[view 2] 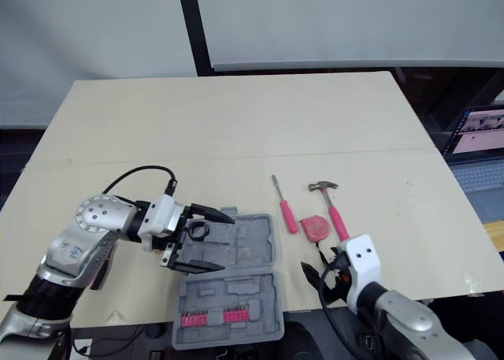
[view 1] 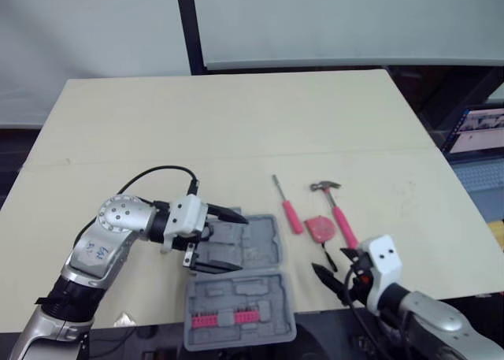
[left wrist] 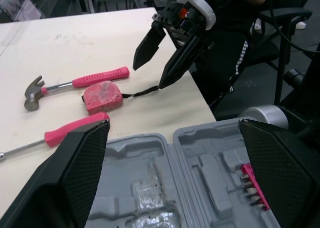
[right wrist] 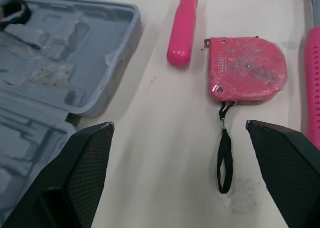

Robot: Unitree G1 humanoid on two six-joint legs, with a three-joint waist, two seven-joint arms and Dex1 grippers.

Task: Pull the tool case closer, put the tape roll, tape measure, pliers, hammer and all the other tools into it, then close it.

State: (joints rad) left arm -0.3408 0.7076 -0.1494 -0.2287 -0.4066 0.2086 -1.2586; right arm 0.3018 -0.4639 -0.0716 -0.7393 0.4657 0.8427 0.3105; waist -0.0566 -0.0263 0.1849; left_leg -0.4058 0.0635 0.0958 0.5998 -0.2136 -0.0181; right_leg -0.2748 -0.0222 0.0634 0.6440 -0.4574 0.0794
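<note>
My left claw (view 1: 239, 242) hangs with its fingers apart over the far half of the open grey tool case (view 1: 268, 250), which lies at the table's (view 1: 236, 124) front edge, left of the middle. A black tape roll (view 2: 197, 231) lies in that far half, between the two fingers; I cannot tell whether either touches it. A row of pink bits (view 1: 226, 319) sits in the near half.

My right claw (view 1: 331, 267) is spread apart too, low at the front edge just right of the case, above the black strap of the red tape measure (right wrist: 247, 69). The pink-handled screwdriver (view 1: 293, 217) lies just left of the tape measure and the hammer (view 1: 343, 222) just right of it, all on the bare table.
</note>
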